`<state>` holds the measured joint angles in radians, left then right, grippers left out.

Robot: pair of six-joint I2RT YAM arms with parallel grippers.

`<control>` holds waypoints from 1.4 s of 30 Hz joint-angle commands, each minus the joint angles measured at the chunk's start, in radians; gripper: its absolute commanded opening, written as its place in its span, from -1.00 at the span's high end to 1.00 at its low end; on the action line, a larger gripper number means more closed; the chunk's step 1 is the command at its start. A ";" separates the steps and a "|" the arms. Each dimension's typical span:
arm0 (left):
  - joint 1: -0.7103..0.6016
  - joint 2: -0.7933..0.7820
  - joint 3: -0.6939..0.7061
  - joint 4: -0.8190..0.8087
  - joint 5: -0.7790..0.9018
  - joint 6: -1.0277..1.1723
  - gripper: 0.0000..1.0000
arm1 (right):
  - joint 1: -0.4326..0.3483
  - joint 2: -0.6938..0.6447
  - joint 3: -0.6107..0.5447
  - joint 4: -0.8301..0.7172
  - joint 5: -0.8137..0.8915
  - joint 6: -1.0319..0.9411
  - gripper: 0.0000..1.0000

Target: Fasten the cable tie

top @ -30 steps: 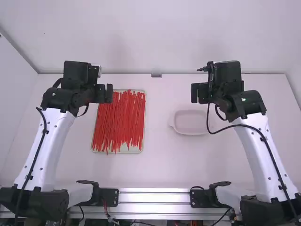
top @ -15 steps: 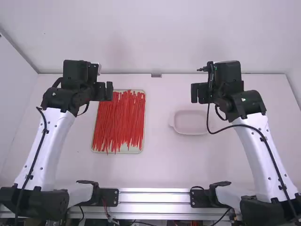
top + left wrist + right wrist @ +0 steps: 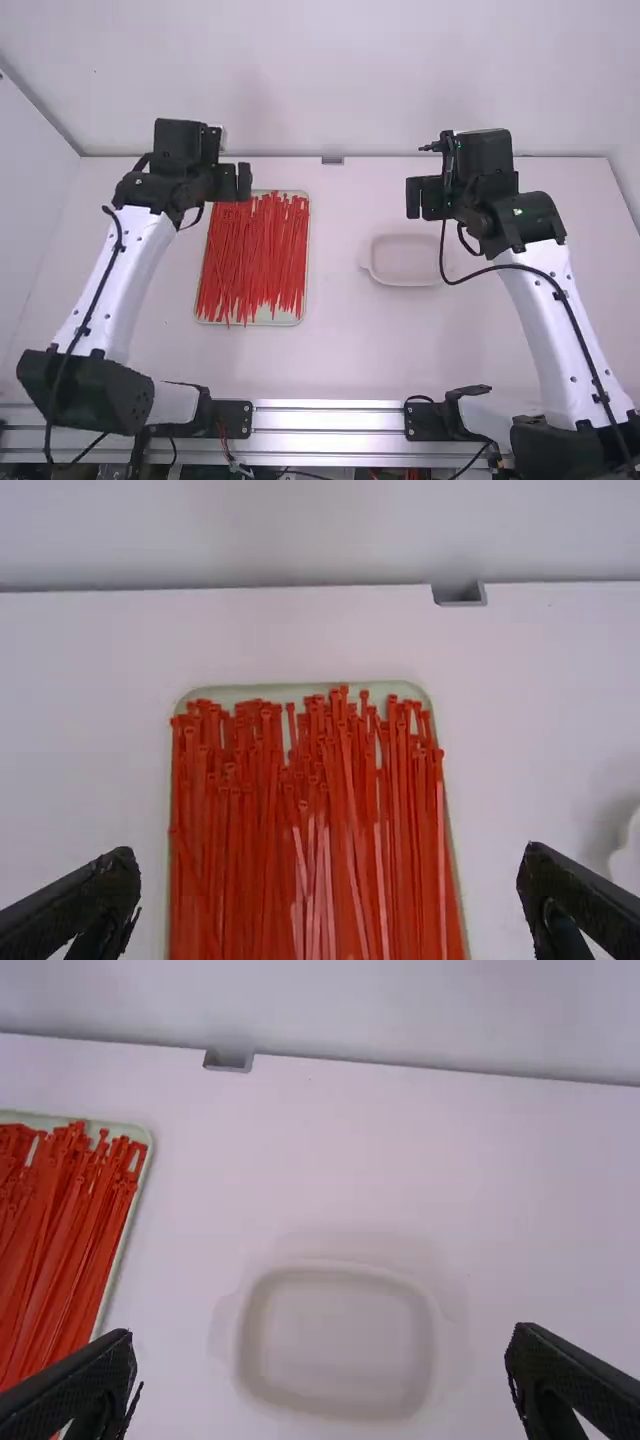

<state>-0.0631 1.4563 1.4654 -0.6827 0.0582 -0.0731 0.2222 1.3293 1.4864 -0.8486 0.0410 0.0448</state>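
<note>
left end effector (image 3: 325, 865) open wide, nothing held, fingers (image 3: 80, 898) spread to either side of the ties (image 3: 310, 830), hanging above the far end of the pile and not touching it; left arm (image 3: 120, 280) reaches up the left side of the tabletop (image 3: 350, 330); ties are red, a thick loose heap lying lengthwise on a pale green tray (image 3: 300, 688), flat on the tabletop left of the middle, all straight, none looped or fastened; right end effector (image 3: 320, 1340) also open wide, nothing held, hanging over a shallow white dish (image 3: 340, 1345); dish sits right of the tray, near it but apart, with a small tab handle toward the tray; right arm (image 3: 550, 310) rises on the right side; small grey bracket (image 3: 459, 593) at the back wall, beyond the tray and dish
</note>
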 commanded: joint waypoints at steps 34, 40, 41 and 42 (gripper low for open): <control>-0.036 0.540 0.242 0.099 0.091 -0.043 -0.98 | 0.001 -0.003 0.039 0.003 0.006 0.004 -0.96; -0.034 0.594 0.242 0.155 0.092 -0.045 -0.98 | 0.001 -0.003 0.039 0.003 0.006 0.004 -0.96; -0.032 0.609 0.242 0.168 0.091 -0.058 -0.98 | 0.001 -0.003 0.039 0.003 0.006 0.003 -0.96; -0.032 0.613 0.242 0.172 0.090 -0.063 -0.98 | 0.001 -0.003 0.039 0.003 0.005 0.003 -0.96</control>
<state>-0.0910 2.0434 1.6852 -0.5117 0.1383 -0.1165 0.2226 1.3296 1.4864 -0.8486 0.0406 0.0490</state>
